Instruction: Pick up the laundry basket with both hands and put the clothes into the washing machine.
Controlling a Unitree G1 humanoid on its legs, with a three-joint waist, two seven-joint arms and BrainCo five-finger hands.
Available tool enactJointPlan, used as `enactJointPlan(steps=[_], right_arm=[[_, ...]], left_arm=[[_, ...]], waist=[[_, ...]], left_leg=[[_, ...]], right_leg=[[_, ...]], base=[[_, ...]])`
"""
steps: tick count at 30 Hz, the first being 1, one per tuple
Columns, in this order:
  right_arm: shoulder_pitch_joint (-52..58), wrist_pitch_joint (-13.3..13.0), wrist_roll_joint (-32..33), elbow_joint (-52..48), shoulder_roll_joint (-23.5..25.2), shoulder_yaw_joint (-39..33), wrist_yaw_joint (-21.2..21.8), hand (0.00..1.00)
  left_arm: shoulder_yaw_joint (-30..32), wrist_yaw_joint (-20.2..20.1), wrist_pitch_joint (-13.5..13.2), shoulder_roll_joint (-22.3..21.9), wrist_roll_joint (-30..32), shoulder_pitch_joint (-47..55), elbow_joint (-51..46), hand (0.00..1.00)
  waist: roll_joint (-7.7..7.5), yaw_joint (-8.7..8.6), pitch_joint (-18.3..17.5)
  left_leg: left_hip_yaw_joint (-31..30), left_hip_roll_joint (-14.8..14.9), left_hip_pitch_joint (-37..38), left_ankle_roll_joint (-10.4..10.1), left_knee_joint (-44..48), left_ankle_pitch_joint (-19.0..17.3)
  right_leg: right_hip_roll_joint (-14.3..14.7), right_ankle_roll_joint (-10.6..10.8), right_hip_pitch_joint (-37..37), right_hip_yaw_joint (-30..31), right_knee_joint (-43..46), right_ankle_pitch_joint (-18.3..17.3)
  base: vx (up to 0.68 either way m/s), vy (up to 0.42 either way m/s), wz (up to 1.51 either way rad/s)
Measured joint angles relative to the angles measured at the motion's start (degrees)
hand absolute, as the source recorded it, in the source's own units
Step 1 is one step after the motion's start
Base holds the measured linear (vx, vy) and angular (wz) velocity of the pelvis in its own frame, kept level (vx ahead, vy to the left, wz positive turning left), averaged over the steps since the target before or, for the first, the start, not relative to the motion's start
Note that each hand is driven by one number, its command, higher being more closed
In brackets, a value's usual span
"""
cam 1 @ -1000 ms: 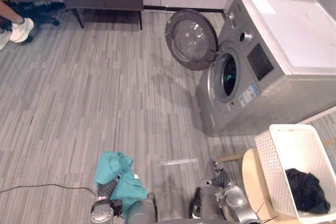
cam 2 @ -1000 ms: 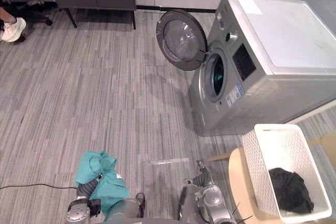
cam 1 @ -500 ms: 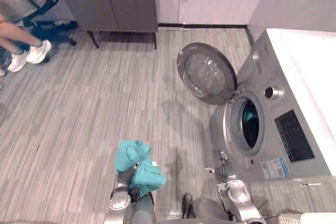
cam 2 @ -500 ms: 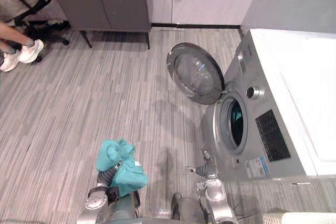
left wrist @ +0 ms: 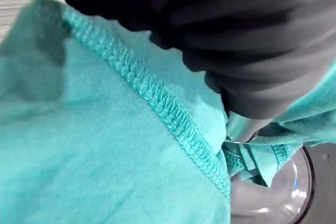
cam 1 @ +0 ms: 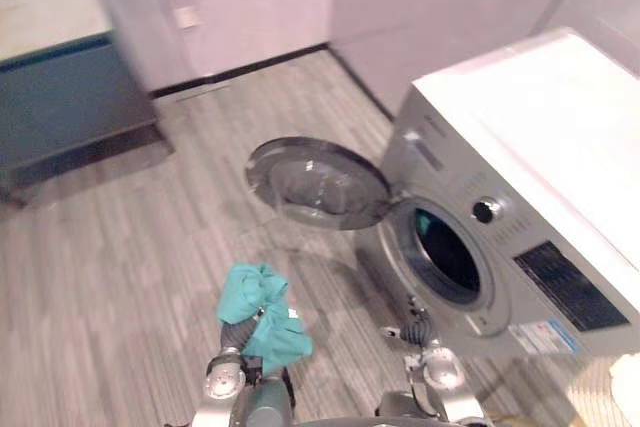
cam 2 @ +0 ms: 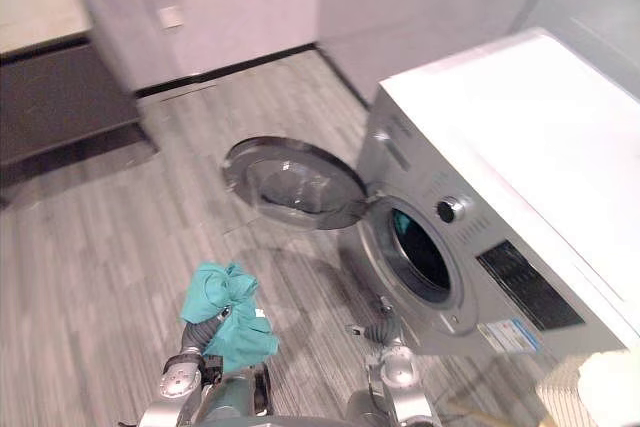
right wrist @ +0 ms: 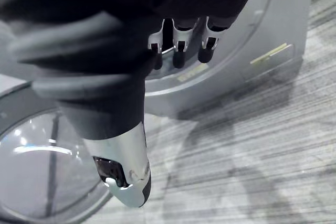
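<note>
Grey plank floor (cam 1: 120, 247) runs to the washing machine (cam 1: 520, 217) at right, its door (cam 1: 318, 182) open. Lower centre, the left hand (left wrist: 242, 127) appears clenched on the teal garment (cam 1: 262, 312); the right hand (cam 1: 412, 329) hangs relaxed, empty. Best to carry the bundle deep into the drum mouth (cam 1: 447, 255) before letting go.

Teal cloth (left wrist: 105, 145) with stitched hem — gripped in left hand (left wrist: 242, 123), glass door (left wrist: 275, 203) beyond

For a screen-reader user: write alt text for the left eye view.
A teal garment is bunched over the robot's left hand, low in frame. To its right stands a silver washing machine, door swung open, the empty right hand near its front.
</note>
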Motion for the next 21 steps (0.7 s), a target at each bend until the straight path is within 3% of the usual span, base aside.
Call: enactJointPlan(steps=[1,3,4,5,7,9,10,11,12,14,15,17,19,20,21], right_arm=[[-1.7,0.0,0.0,1.5,-0.1,0.9,0.0,0.0],[-3.4,-0.1,0.0,2.4,-0.3,1.9,0.0,0.0],[-3.9,-0.2,0.0,3.4,-0.7,2.1,0.0,0.0],[-4.9,-0.2,-0.2,4.1,-1.9,2.0,0.0,0.0],[-4.9,-0.2,-0.6,4.0,-4.0,1.1,-0.1,0.0],[-3.9,0.1,-0.6,4.4,-5.6,1.1,-0.1,0.0],[-2.5,0.2,-0.5,4.4,-6.1,1.1,-0.1,0.0],[-1.3,0.2,-0.5,4.7,-6.6,1.1,-0.1,0.0],[-1.0,0.3,-0.3,5.0,-6.8,1.1,-0.2,0.0],[-1.3,0.4,0.1,5.5,-7.0,0.6,-0.3,0.0],[-1.9,0.4,0.3,6.3,-7.1,-1.0,-0.6,0.0],[-1.8,0.5,0.3,8.3,-7.1,-3.4,-1.3,0.0],[-1.7,0.6,0.7,9.4,-7.2,-4.8,-1.4,0.0],[-1.8,0.8,0.7,10.3,-7.6,-5.8,-1.6,0.0],[-1.2,1.1,0.9,10.4,-7.0,-5.8,-1.7,0.0]], left_arm=[[0.7,0.1,0.0,1.0,0.0,0.0,0.1,1.0],[1.3,0.2,0.0,2.6,-0.2,-0.1,1.2,1.0],[2.2,0.1,0.0,3.1,-0.2,-0.1,2.0,1.0],[3.0,0.1,0.2,2.8,-0.2,-0.7,3.1,1.0],[2.7,-0.2,0.5,2.3,0.0,-2.5,4.5,1.0],[2.4,-0.3,0.6,1.7,0.0,-3.3,4.5,1.0],[2.3,-0.5,0.5,1.5,0.0,-3.4,4.5,1.0],[1.9,-1.3,0.6,1.5,0.0,-3.0,4.5,1.0],[1.7,-1.5,0.6,1.6,0.0,-2.7,4.6,1.0],[0.3,-1.6,0.6,1.6,0.0,-3.1,5.9,1.0],[-0.3,-2.2,0.7,1.4,0.0,-4.1,6.7,1.0],[-0.3,-2.5,0.7,0.4,-0.2,-4.0,6.7,1.0],[-0.3,-2.5,0.6,-0.3,-0.3,-4.2,6.7,1.0],[-0.3,-2.5,0.7,-0.4,-0.7,-4.5,6.9,1.0],[-0.4,-2.5,0.7,-0.1,-0.7,-4.7,6.8,1.0]], waist=[[0.71,-0.43,0.4],[0.28,-0.53,0.2],[-0.42,-0.53,-0.4],[-0.25,-0.42,-0.5],[1.28,-1.32,0.4],[2.41,-2.03,1.1],[3.19,-2.09,1.6],[4.08,-2.18,2.1],[4.12,-2.06,2.3],[3.94,-1.79,2.5],[3.65,-1.71,2.7],[3.53,-0.86,2.8],[4.2,-0.78,3.1],[4.9,-0.58,3.6],[4.29,-0.87,3.4]], left_leg=[[3.9,1.2,3.2,-0.1,-1.8,0.0],[9.2,2.0,6.4,-0.8,-2.7,-0.5],[11.6,1.8,7.8,-2.3,-2.5,-1.9],[12.1,2.0,8.9,-2.9,-2.6,-2.8],[12.8,2.3,9.3,-3.0,-2.1,-2.8],[13.3,5.2,7.9,-3.1,5.0,-2.9],[12.1,8.5,7.0,-2.9,12.7,-2.6],[9.1,11.4,6.1,-1.0,20.5,-0.8],[5.9,12.3,4.3,0.2,25.3,1.1],[-1.7,10.0,0.4,-1.0,29.5,-2.1],[-7.7,6.4,-2.6,-1.8,27.7,-4.6],[-14.9,1.8,-3.8,-2.8,17.7,-5.3],[-20.3,-0.9,-3.3,-5.9,4.3,-2.9],[-21.0,-1.0,-2.9,-5.2,0.3,1.5],[-20.1,-1.7,-2.7,-5.1,0.2,1.4]], right_leg=[[-0.7,-1.5,-1.1,-9.1,-1.5,-0.4],[-2.1,-5.6,-1.6,-24.8,-6.0,2.5],[-2.8,-9.7,-1.1,-34.1,-9.3,5.6],[-1.9,-10.4,-0.3,-36.1,-10.7,4.8],[0.7,-10.1,-0.4,-33.3,-14.8,4.6],[3.8,-9.4,0.7,-30.6,-18.6,5.2],[6.0,-9.6,2.9,-29.1,-20.6,5.4],[8.2,-9.9,5.3,-26.9,-21.6,5.2],[9.1,-10.1,6.6,-24.9,-22.4,5.0],[9.7,-10.7,7.1,-20.5,-23.1,4.7],[9.7,-10.5,7.1,-17.2,-23.5,4.8],[9.7,-9.5,7.5,-12.5,-23.3,5.4],[10.0,-7.9,7.4,-9.4,-23.3,5.7],[10.7,-6.4,7.3,-7.2,-23.0,5.6],[10.1,-5.3,7.2,-6.1,-23.8,6.1]], base=[[0.16,0.102,-1.6],[0.17,0.045,-1.65],[0.21,-0.021,-1.63],[0.17,-0.044,-1.52],[0.13,-0.083,-1.08],[0.17,-0.108,-0.9],[0.16,-0.087,-0.99],[0.13,-0.059,-1.11],[0.14,-0.012,-1.26],[0.15,0.037,-1.21],[0.12,0.05,-1.15],[0.16,0.128,-1.37],[0.19,0.219,-1.12],[0.23,0.234,-0.86],[0.22,0.219,-0.62]])
